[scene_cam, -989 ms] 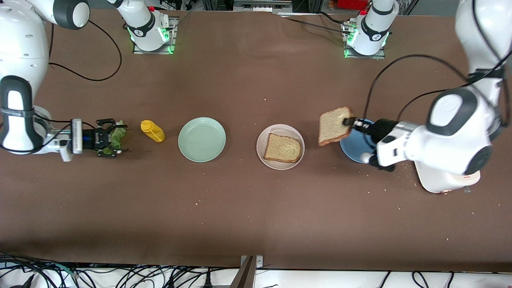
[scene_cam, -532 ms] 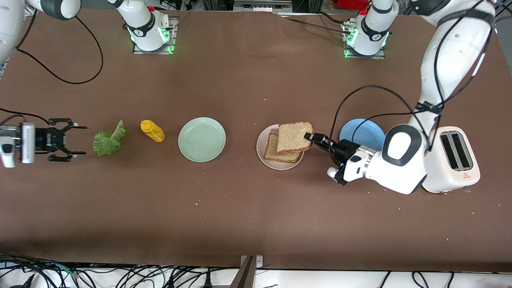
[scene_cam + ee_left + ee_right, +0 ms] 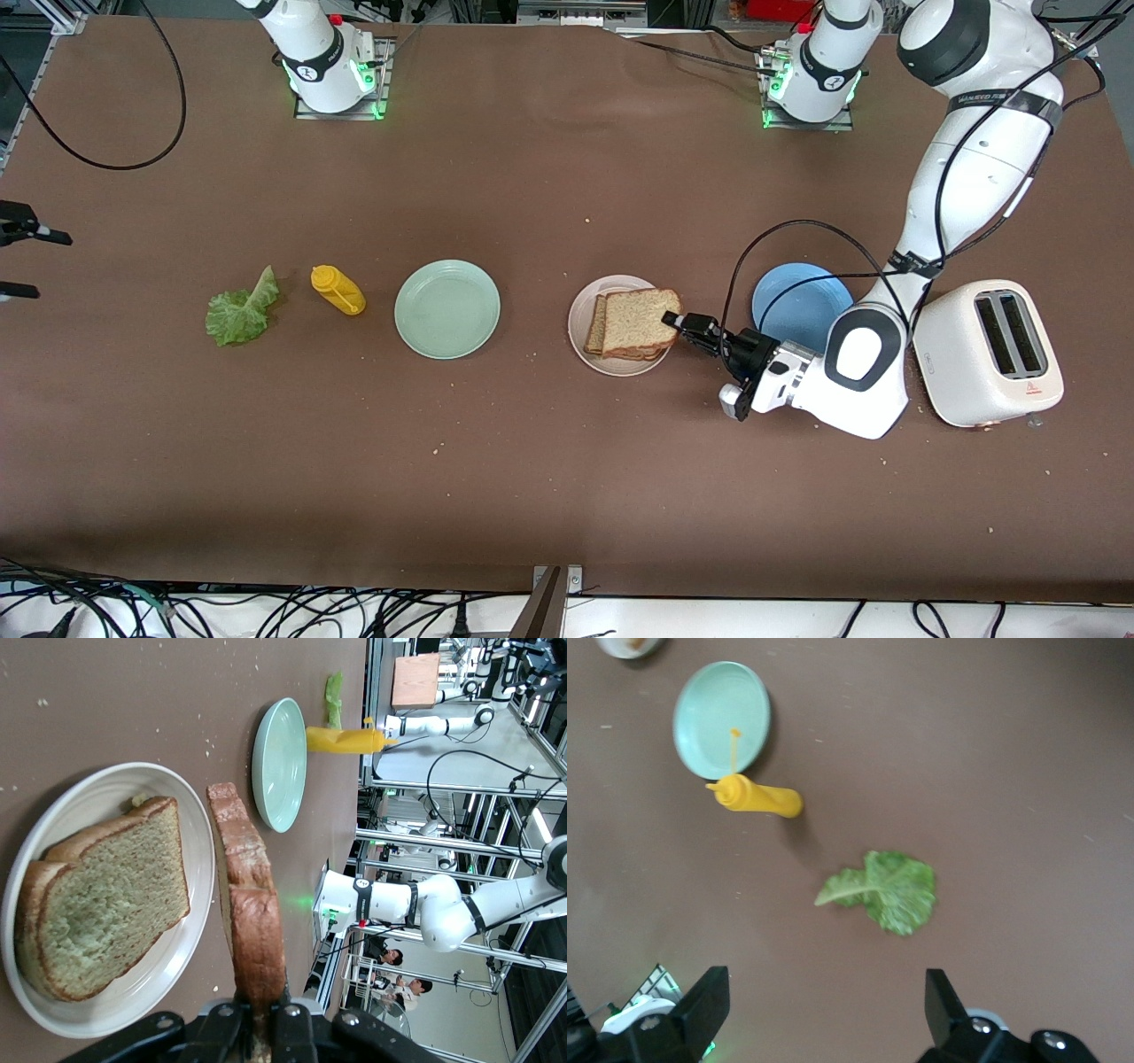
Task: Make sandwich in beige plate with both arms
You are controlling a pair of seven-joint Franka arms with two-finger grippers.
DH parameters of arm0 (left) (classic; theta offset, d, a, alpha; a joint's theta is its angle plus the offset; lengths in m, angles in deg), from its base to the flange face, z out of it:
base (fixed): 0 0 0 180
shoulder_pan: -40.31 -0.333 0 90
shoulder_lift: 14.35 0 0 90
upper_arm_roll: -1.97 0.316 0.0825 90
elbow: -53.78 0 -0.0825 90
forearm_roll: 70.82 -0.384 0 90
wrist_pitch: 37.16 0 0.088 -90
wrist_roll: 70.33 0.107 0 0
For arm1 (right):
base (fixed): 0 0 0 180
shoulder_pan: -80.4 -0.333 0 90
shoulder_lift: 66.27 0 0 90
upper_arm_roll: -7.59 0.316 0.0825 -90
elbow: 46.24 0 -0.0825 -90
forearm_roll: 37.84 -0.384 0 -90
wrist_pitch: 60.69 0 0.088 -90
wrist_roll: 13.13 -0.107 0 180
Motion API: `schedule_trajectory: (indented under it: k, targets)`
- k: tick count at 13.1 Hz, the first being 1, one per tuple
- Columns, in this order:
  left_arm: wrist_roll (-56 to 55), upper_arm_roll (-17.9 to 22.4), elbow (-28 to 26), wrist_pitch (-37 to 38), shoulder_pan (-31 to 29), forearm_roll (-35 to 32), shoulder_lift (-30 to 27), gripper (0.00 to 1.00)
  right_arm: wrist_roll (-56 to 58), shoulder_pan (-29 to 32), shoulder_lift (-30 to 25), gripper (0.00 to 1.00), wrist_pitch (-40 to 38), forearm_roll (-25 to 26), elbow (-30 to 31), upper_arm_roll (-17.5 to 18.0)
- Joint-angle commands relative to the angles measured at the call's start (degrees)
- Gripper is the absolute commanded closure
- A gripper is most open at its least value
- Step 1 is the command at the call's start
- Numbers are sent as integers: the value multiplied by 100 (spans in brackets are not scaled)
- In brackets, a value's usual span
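The front camera looked down from high across the table (image 3: 567, 461) toward both bases. The left wrist camera sat low and close beside the beige plate (image 3: 190, 943) (image 3: 580, 310). The right wrist camera looked down from higher on the lettuce leaf (image 3: 886, 890) (image 3: 237, 312), which the front view shared.

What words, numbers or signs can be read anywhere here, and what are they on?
No text can be read for certain.
A small red triangular sign stands on the toaster, with tiny print under it, too small to read.
Dark lettering on the left arm's upper link: too small to read.
A round dark emblem sits on each arm base; neither reads as text.
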Motion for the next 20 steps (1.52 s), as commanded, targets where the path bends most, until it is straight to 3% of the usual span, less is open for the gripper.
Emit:
schedule_trajectory:
  k: [1, 4, 9, 12, 15, 17, 20]
  targets:
    - [-503, -31, 5, 553, -212, 73, -484, 100, -1524, -606, -306, 2, 291, 869, 189, 11]
    - [-1407, -14, 48, 1054, -379, -154, -985, 100, -2600, -1037, -306, 1, 1061, 1389, 951, 20]
    - [-2490, -14, 145, 1899, -563, -1604, -2294, 100, -3015, -1231, -306, 1, 3257, 1355, 2832, 46]
    - [-2815, -14, 154, 2163, -661, -2324, -2919, 100, -3121, -1337, -315, 1, 4156, 1320, 3580, 46]
    - [-3308, -101, 172, 2181, -617, -3046, -3183, 100, -3121, -1346, -306, 1, 5068, 1276, 4291, 64]
    - [-3291, -84, 172, 2190, -626, -3056, -3228, 100, -3252, -1346, -271, 1, 5833, 1258, 4784, 134]
    - [-3300, -93, 172, 2190, -608, -3074, -3237, 100, -3393, -1346, -104, 1, 6118, 1171, 4988, 248]
